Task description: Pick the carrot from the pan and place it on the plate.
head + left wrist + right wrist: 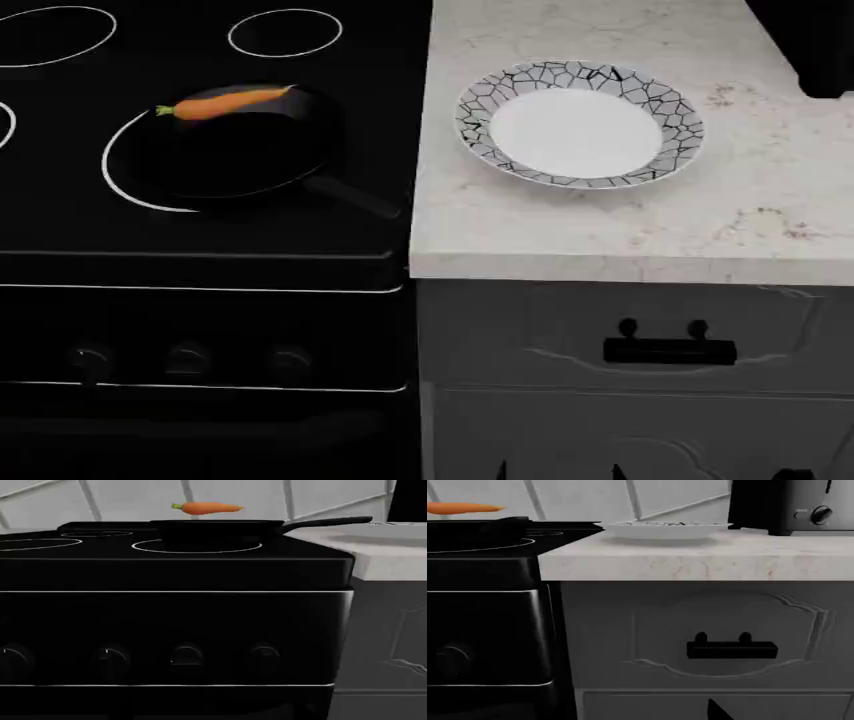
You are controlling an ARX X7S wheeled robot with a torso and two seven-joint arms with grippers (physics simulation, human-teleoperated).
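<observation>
The orange carrot [220,102] hovers just above the black pan [240,150], which sits on the stove's front right burner. The pan's handle [354,195] points toward the counter. Both show in the left wrist view, the carrot [205,508] above the pan [213,530]. The plate [475,135], with a white centre and a crackle rim, lies empty on the counter to the pan's right and shows edge-on in the right wrist view [660,527]. Both grippers hang low in front of the stove and cabinet. One dark right fingertip [718,711] shows well off centre. The left jaws are lost against the black oven.
The black stove has knobs [187,358] along its front panel and white burner rings [284,33]. The marble counter's edge [614,268] overhangs a grey drawer with a black handle [667,350]. A black appliance [787,507] stands at the counter's back right.
</observation>
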